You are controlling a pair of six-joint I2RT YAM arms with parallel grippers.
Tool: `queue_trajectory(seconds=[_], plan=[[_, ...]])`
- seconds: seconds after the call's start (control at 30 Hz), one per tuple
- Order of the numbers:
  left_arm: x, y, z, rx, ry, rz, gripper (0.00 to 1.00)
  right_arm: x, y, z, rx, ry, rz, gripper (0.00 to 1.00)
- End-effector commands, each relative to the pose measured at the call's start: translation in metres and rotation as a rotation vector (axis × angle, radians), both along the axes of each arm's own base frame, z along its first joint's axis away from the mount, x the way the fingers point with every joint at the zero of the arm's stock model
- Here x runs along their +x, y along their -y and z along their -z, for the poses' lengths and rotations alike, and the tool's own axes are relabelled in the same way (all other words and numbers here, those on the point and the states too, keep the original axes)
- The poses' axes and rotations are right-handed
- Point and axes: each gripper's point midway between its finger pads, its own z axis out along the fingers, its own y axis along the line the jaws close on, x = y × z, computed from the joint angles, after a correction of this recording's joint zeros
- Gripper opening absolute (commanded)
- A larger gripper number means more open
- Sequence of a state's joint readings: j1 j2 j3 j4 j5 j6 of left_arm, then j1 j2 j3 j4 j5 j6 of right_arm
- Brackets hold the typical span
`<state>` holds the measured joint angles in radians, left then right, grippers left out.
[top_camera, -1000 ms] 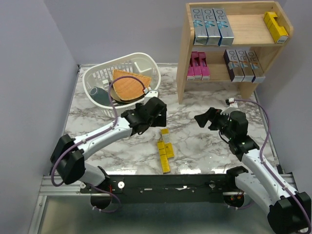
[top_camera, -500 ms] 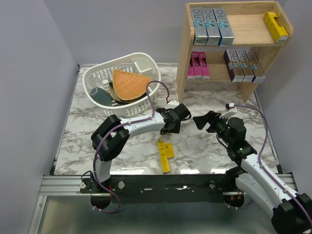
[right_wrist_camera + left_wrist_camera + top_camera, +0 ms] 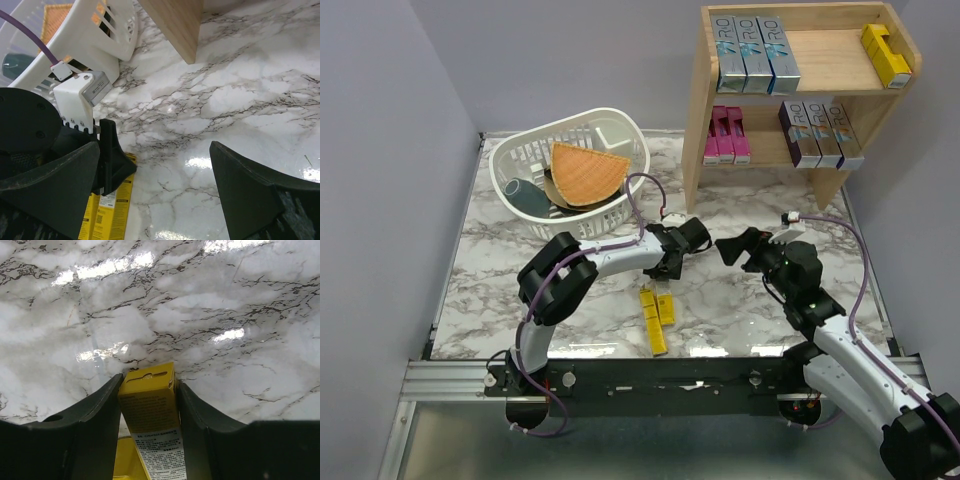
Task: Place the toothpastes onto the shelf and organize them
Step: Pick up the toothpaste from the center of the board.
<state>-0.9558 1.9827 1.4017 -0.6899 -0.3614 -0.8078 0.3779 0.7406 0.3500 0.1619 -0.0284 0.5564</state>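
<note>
Left gripper (image 3: pixel 148 383) clamped on yellow toothpaste (image 3: pixel 152 415), only at carton's tip. We reckon lifting tilts it, slips, bumps second yellow carton (image 3: pixel 125 465) just beside gripper.

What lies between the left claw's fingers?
A yellow toothpaste carton, end flap forward, with both fingers of the left claw against its sides; the left wrist view shows it.
</note>
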Motion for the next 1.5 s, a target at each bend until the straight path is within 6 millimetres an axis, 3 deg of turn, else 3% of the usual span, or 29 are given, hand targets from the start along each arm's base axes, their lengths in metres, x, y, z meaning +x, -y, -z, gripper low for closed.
queue_trajectory(seconds=[0.0, 0.2, 0.3, 0.33, 0.4, 0.43, 0.5, 0.53, 0.6, 0.73, 0.77, 0.8, 1.07, 1.27, 1.47], plan=[[-0.004, 0.014, 0.005, -0.05, -0.033, 0.008, 0.47, 0.006, 0.006, -0.011, -0.005, 0.037, 0.045, 1.0], [0.01, 0.026, -0.018, -0.181, 0.033, -0.019, 0.35, 0.004, 0.002, -0.013, 0.007, 0.042, 0.026, 1.0], [0.023, 0.027, -0.036, -0.279, 0.09, -0.046, 0.29, 0.004, 0.001, -0.017, 0.019, 0.052, 0.023, 1.0], [0.027, 0.028, -0.051, -0.327, 0.121, -0.053, 0.29, 0.001, -0.004, -0.019, 0.032, 0.06, -0.011, 1.0], [0.035, 0.027, -0.059, -0.415, 0.164, -0.082, 0.28, -0.003, -0.012, -0.022, 0.05, 0.07, -0.057, 1.0], [0.039, 0.027, -0.076, -0.477, 0.197, -0.092, 0.27, -0.004, -0.015, -0.027, 0.061, 0.087, -0.072, 1.0], [0.047, 0.024, -0.085, -0.584, 0.233, -0.128, 0.27, -0.008, -0.022, -0.03, 0.082, 0.092, -0.114, 1.0], [0.049, 0.023, -0.103, -0.647, 0.267, -0.134, 0.26, -0.009, -0.024, -0.033, 0.09, 0.102, -0.126, 1.0], [0.058, 0.017, -0.116, -0.753, 0.32, -0.163, 0.26, -0.014, -0.03, -0.036, 0.111, 0.106, -0.167, 1.0], [0.062, 0.007, -0.162, -0.986, 0.409, -0.2, 0.25, -0.023, -0.043, -0.048, 0.162, 0.153, -0.255, 1.0], [0.063, 0.004, -0.169, -1.023, 0.425, -0.205, 0.25, -0.027, -0.048, -0.05, 0.178, 0.159, -0.291, 1.0], [0.062, -0.006, -0.202, -1.175, 0.512, -0.212, 0.25, -0.034, -0.055, -0.055, 0.22, 0.191, -0.341, 1.0], [0.048, -0.029, -0.266, -1.428, 0.685, -0.216, 0.25, -0.046, -0.068, -0.066, 0.339, 0.169, -0.428, 1.0], [0.04, -0.036, -0.302, -1.534, 0.754, -0.185, 0.24, -0.054, -0.076, -0.075, 0.419, 0.175, -0.488, 1.0], [0.036, -0.037, -0.321, -1.62, 0.782, -0.164, 0.24, -0.063, -0.082, -0.093, 0.498, 0.224, -0.561, 1.0]])
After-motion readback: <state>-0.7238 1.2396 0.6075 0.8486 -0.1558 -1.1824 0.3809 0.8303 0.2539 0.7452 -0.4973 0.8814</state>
